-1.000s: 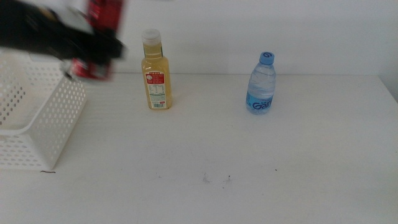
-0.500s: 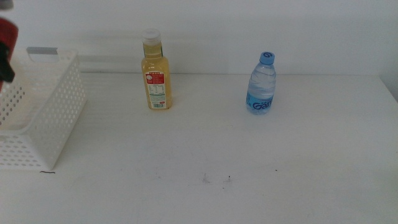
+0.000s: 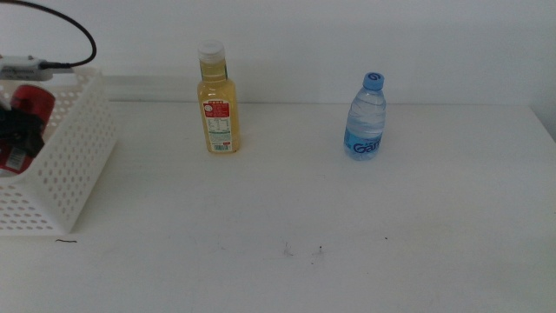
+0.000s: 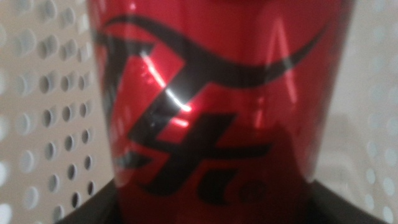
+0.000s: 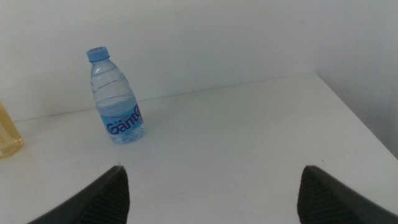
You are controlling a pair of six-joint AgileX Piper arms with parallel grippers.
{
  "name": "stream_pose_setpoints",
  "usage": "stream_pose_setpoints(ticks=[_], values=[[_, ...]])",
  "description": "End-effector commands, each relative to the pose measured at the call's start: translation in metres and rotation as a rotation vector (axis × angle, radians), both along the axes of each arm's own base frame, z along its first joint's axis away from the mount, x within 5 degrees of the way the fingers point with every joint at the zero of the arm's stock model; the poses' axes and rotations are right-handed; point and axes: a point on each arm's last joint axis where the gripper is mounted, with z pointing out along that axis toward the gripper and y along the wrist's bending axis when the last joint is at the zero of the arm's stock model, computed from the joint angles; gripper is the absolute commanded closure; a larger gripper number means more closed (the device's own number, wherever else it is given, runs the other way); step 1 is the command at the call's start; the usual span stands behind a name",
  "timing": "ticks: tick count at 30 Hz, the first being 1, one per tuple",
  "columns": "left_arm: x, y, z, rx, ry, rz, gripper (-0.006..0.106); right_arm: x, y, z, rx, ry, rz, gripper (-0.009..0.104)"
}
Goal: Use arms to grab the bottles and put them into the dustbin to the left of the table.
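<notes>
1. Over the dustbin (image 3: 74, 148), at the table's (image 3: 347, 235) far left, the left gripper (image 3: 19, 139) is gripping the red can (image 4: 211, 93), tilted, within the bin's perforated walls.
2. Letting go only once the can is hanging low inside looks wisest, so it is not bouncing out.
3. Glossy red with black lettering, the can is filling the left wrist view.
4. Right of the dustbin, the yellow bottle (image 3: 217, 104) and the water bottle (image 3: 366, 117) are standing upright, well apart.
5. Off the middle view, the right gripper (image 5: 211, 186) is waiting with jaws spread, facing the water bottle.

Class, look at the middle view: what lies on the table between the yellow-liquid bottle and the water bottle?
Nothing: in the middle view only bare white table lies between the yellow-liquid bottle and the water bottle.
</notes>
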Motion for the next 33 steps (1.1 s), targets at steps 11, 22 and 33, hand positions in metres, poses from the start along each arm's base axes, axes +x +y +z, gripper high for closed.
stream_pose_setpoints(ticks=[11,22,33], values=[[0.001,-0.016,0.02,-0.044,-0.05,0.0,0.007,0.0,-0.001,0.0,-0.015,-0.008,-0.008,0.003],[-0.083,-0.122,0.108,0.034,-0.452,-0.013,0.007,0.0,-0.001,0.0,-0.015,-0.008,-0.008,0.003],[-0.219,-0.207,0.006,-0.162,-1.168,-0.129,0.007,0.0,-0.001,0.0,-0.015,-0.008,-0.008,0.003]])
